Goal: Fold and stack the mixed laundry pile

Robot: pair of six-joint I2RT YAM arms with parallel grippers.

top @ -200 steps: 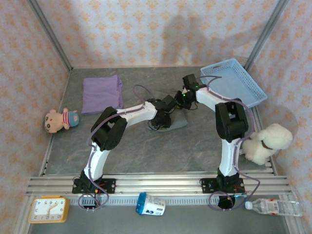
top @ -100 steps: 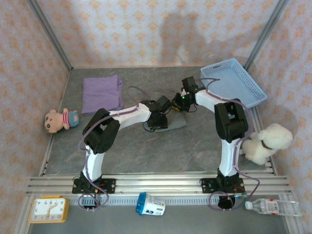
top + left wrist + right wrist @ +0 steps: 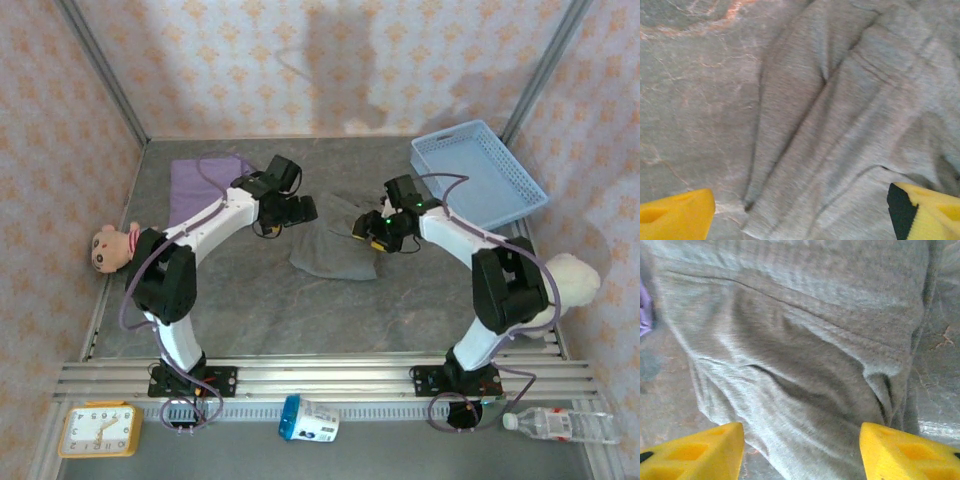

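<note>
1. Trousers (image 3: 335, 252), grey-brown, lie crumpled near the middle of the worktop (image 3: 300, 310), between the two hands.
2. The lilac shirt (image 3: 200, 190) lies flat at the far left of the worktop, well apart from the trousers. The left arm passes over its right edge.
3. The left hand (image 3: 300, 210) hangs over the upper left edge of the trousers. The right hand (image 3: 362, 228) is at their upper right edge. From above, both hands are small and dark, and I cannot tell how their fingers stand.
4. The left wrist view answers this for the left hand. Its two yellow fingertips (image 3: 675, 217) sit in the two bottom corners, spread wide. Nothing is between them except the grey cloth and a piece of bare worktop below.
5. The right wrist view gives the same for the right hand. Its yellow pads (image 3: 690, 452) are also far apart, and they hold nothing. Wrinkled grey cloth lies below them.
6. The wrist views show the folds and seams of the trousers closely. The overhead view shows their whole outline.
7. The overhead view also shows the surroundings. A light blue basket (image 3: 480, 175) stands at the far right, a small plush doll (image 3: 110, 248) lies at the left edge and a white plush toy (image 3: 570, 280) at the right edge.
</note>
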